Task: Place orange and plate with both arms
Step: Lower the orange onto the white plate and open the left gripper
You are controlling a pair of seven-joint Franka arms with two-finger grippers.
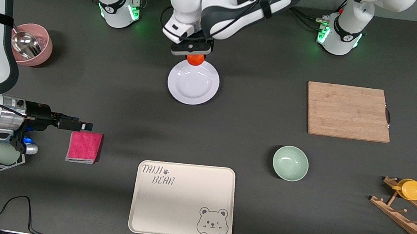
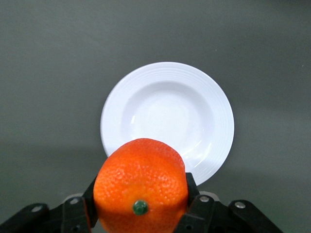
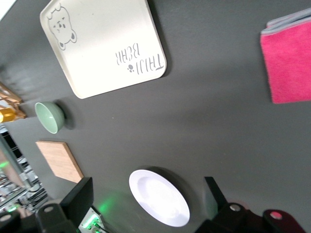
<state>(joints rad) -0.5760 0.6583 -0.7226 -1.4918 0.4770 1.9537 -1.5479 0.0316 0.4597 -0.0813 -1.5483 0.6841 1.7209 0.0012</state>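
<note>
1. Left gripper (image 1: 192, 50), upper centre of the front view, is pinched on the orange (image 1: 195, 59). In the left wrist view the fruit (image 2: 141, 187) sits between the black fingers (image 2: 201, 206), stem end toward the camera.
2. Orange hangs over the rim of the plate (image 1: 193, 83), at the edge toward the arm bases; no contact with the plate is visible.
3. Plate lies flat on the dark worktop (image 1: 113, 90), centre of frame, nothing in it.
4. Right gripper (image 1: 83, 126), left of frame at mid height, points sideways with fingers spread wide and nothing between them. It hovers well above a pink cloth (image 1: 84, 146); this arm waits.
5. Other items: bear tray (image 1: 183, 200) lower centre; green bowl (image 1: 290, 163) right of it; cutting board (image 1: 347, 111) upper right; pink cup (image 1: 33, 45) with a metal scoop, upper left.
</note>
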